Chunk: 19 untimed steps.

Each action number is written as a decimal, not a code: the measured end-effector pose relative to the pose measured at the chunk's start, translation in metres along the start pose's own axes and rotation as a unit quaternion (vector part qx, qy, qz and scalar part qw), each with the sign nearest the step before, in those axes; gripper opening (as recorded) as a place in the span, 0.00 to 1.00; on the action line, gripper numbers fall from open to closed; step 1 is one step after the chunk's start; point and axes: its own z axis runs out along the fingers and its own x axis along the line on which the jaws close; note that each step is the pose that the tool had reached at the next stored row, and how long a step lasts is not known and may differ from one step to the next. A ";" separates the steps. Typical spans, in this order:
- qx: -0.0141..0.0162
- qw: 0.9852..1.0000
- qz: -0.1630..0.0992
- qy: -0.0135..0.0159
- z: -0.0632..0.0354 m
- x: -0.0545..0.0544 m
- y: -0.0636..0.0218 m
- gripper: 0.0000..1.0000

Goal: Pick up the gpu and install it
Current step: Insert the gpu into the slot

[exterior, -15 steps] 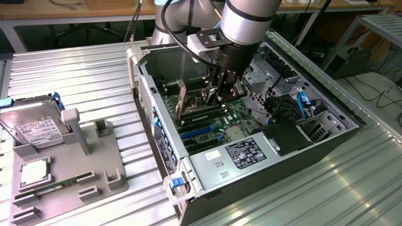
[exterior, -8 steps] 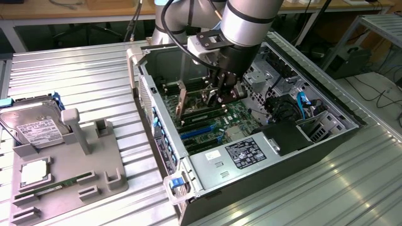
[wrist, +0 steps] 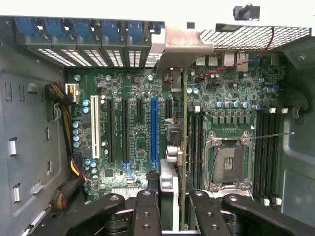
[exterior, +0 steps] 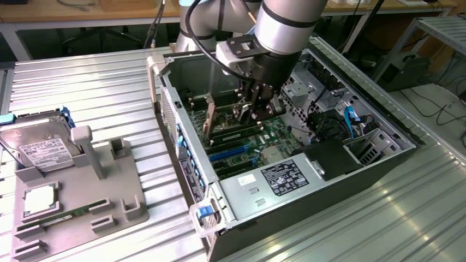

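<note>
Gpu [wrist: 184, 118] picked up, installing not finished, we judge.
Our gripper [wrist: 175, 219] pinches the gpu edge-on inside the computer case [wrist: 29, 147]; the motherboard [wrist: 138, 88] lies just beyond the gripper, and we cannot tell if the gpu sits in a slot.

I note the gpu [wrist: 172, 182]: green board edge, bright bare-metal bracket, semi-gloss. Gripper [wrist: 174, 209] fingers [wrist: 146, 211] look matt black, smooth. Computer case [exterior: 306, 213]: dull grey sheet metal inside, black outside. At its nine o'clock in the exterior view, the fixture [exterior: 109, 191] reads matt grey plastic; the table [exterior: 95, 93] is ribbed, satin aluminium.
</note>
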 end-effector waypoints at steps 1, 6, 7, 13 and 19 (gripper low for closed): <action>0.000 1.000 0.000 0.000 0.0001 0.000 0.0014 0.28; 0.000 1.000 0.000 -0.001 0.0045 0.000 0.0019 0.28; 0.000 1.000 0.000 -0.001 0.0064 0.001 0.0019 0.28; 0.000 1.000 0.000 0.000 0.0187 0.002 0.0020 0.28; 0.000 1.000 0.000 0.017 0.0246 0.002 0.0022 0.28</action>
